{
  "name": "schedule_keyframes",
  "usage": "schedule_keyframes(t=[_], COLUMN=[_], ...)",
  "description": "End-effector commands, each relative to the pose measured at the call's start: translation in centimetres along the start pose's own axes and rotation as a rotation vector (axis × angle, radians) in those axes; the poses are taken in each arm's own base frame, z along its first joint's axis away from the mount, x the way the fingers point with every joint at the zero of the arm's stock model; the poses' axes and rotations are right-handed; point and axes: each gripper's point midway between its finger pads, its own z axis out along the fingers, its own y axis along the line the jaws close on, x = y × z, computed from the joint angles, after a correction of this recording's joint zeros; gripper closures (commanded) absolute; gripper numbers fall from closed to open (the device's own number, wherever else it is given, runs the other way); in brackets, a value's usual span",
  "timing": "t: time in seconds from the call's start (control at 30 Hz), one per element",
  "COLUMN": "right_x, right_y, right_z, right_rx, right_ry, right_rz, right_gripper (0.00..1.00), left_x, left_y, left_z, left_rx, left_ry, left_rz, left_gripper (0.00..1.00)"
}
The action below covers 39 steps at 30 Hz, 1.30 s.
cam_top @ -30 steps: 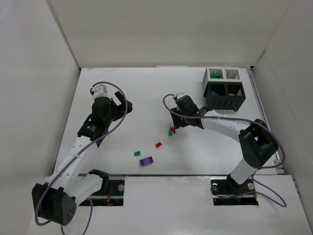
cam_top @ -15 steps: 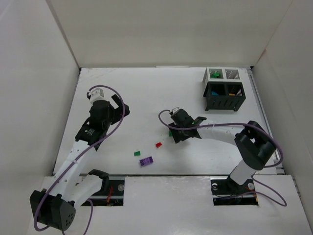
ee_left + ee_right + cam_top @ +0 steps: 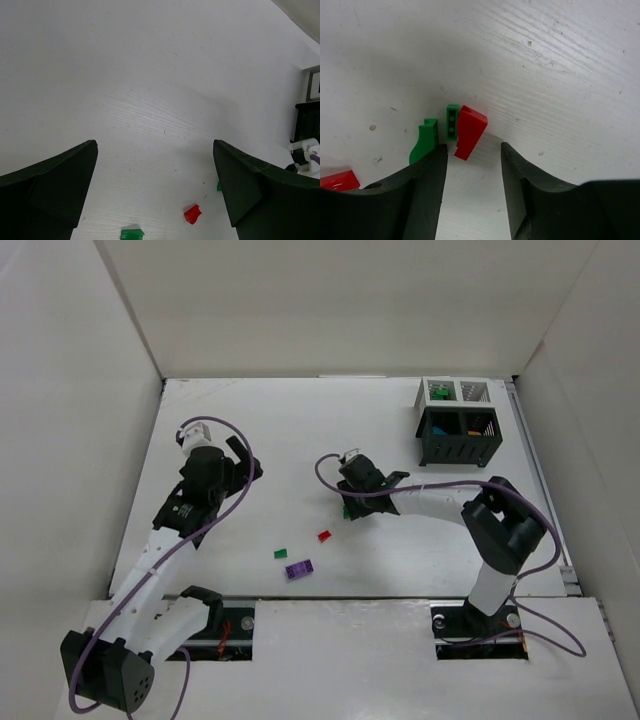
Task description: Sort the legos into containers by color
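nearest the bases lie a purple lego [image 3: 298, 568], a green lego [image 3: 281, 553] and a red lego [image 3: 324, 536]. just beyond, the right gripper [image 3: 473, 148] is partly spread and unclenched, straddling the tip of a red brick [image 3: 469, 131] that touches a small green brick [image 3: 452, 121]. the left gripper [image 3: 155, 145] hangs fully released. the containers [image 3: 458, 448] sit far right.

four bins [image 3: 457, 451], two arms [image 3: 160, 543], six loose legos [image 3: 298, 568]
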Motion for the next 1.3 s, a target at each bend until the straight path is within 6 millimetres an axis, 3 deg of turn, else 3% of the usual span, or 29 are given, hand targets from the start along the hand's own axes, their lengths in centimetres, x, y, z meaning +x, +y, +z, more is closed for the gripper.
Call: schedule_keyframes(t=[0.0, 0.07, 0.3, 0.43, 0.57, 0.63, 0.77, 0.8, 0.87, 0.9, 1.0, 1.03, 1.1, 1.13, 1.2, 1.27], right_x=[-1.5, -1.6, -2.2, -3.4, -6.2, -8.0, -11.1, -12.6, -14.0, -15.2, -17.1, -18.4, -19.1, -19.9, -19.8, -20.6], right_y=[1.0, 0.6, 0.4, 0.1, -1.0, -1.7, -6.2, -9.1, -12.5, -16.1, -21.5, -24.3, -27.2, -29.7, -31.8, -34.3], right_z=[0.2, 0.2, 1.0, 0.0, -1.7, -3.1, -5.4, -6.0, -7.4, -8.8, -11.1, -12.5, -12.8, -14.2, -13.4, -14.2], right_rx=[-0.041, -0.019, -0.002, -0.008, -0.027, -0.034, 0.016, 0.067, 0.121, 0.191, 0.296, 0.338, 0.405, 0.465, 0.502, 0.545], right_ry=[-0.040, -0.046, -0.046, -0.082, -0.148, -0.194, -0.252, -0.280, -0.316, -0.360, -0.431, -0.473, -0.482, -0.507, -0.475, -0.495], right_rz=[-0.014, -0.014, -0.007, 0.010, 0.049, 0.050, 0.098, 0.150, 0.198, 0.258, 0.325, 0.358, 0.382, 0.418, 0.442, 0.473], right_gripper=[0.47, 0.50, 0.74, 0.81, 0.92, 0.92, 0.92, 0.92, 0.92, 0.92, 0.92, 0.92, 0.92, 0.92, 0.92, 0.92], left_x=[-2.5, -2.5, -2.4, -2.5, -3.0, -3.4, -3.4, -3.8, -4.0, -4.2, -4.8, -4.6, -5.0, -5.1, -4.8, -5.1], left_y=[-0.8, -0.8, -0.6, -0.4, -1.0, -1.2, -1.5, -1.8, -2.2, -2.4, -3.7, -3.8, -4.8, -5.2, -5.4, -6.1], left_z=[-1.4, -1.4, -1.4, -1.4, -1.2, -1.0, 0.0, 0.0, 0.7, 0.8, 1.6, 1.9, 2.6, 2.9, 4.0, 4.4], left_rx=[0.024, 0.024, 0.011, 0.004, 0.009, 0.013, 0.008, 0.011, 0.012, 0.013, 0.053, 0.059, 0.080, 0.091, 0.086, 0.094], left_ry=[-0.076, -0.076, -0.075, -0.081, -0.088, -0.093, -0.088, -0.092, -0.095, -0.096, -0.102, -0.095, -0.089, -0.087, -0.065, -0.061], left_rz=[-0.005, -0.005, -0.003, -0.004, -0.006, 0.002, 0.028, 0.027, 0.047, 0.047, 0.064, 0.078, 0.078, 0.093, 0.107, 0.116], left_gripper=[0.00, 0.00, 0.00, 0.00, 0.00, 0.00, 0.00, 0.00, 0.00, 0.00, 0.00, 0.00, 0.00, 0.00, 0.00, 0.00])
